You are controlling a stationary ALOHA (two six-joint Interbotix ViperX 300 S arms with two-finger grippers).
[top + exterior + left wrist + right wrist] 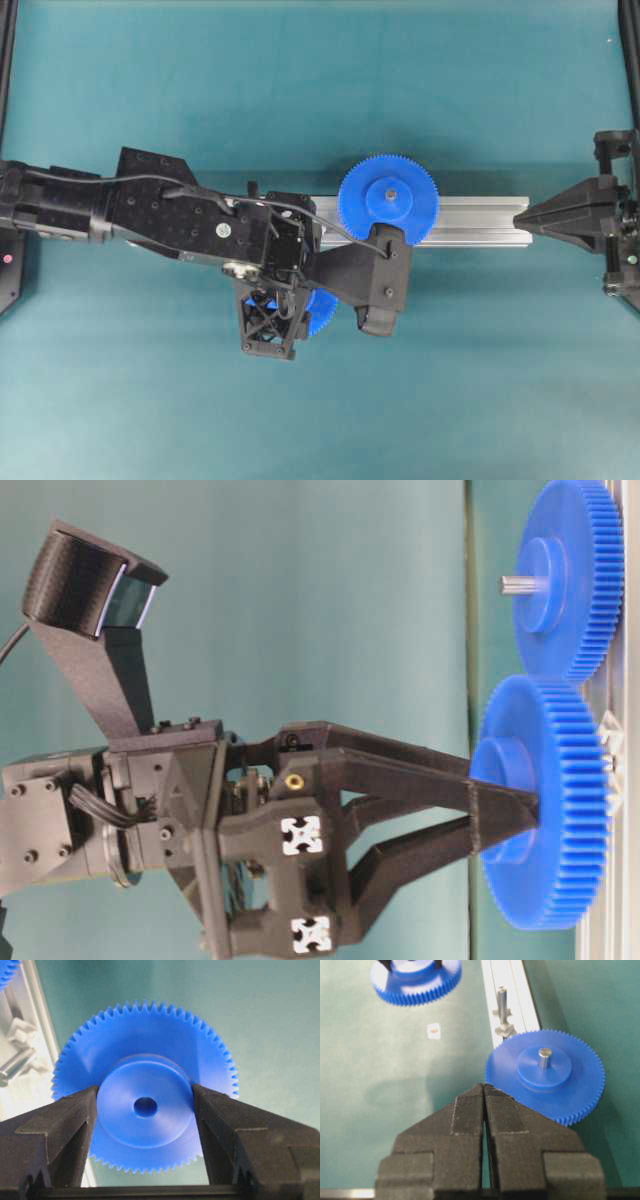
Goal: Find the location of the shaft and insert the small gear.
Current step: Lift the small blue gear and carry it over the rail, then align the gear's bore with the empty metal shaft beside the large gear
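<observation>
The small gear (pixel 150 1040), bright blue with a raised hub, is held by its hub in my left gripper (pixel 145 1094), one finger on each side. In the right wrist view the small gear (pixel 415 982) is off to the left of the rail. The shaft (pixel 502 1004), a thin silver pin on a shiny faceted base, stands bare on the rail, apart from the gear. In the left wrist view the shaft (pixel 14 1067) lies at the left edge. The overhead view hides it under my left arm. My right gripper (pixel 484 1086) is shut and empty at the rail's right end.
An aluminium rail (pixel 470 220) crosses the middle of the teal table. The wider blue gear (pixel 388 198) sits on a silver pin (pixel 544 1057) on that rail, close to the shaft. A small white tag (pixel 434 1030) lies on the table. Black frame posts stand at the left and right edges.
</observation>
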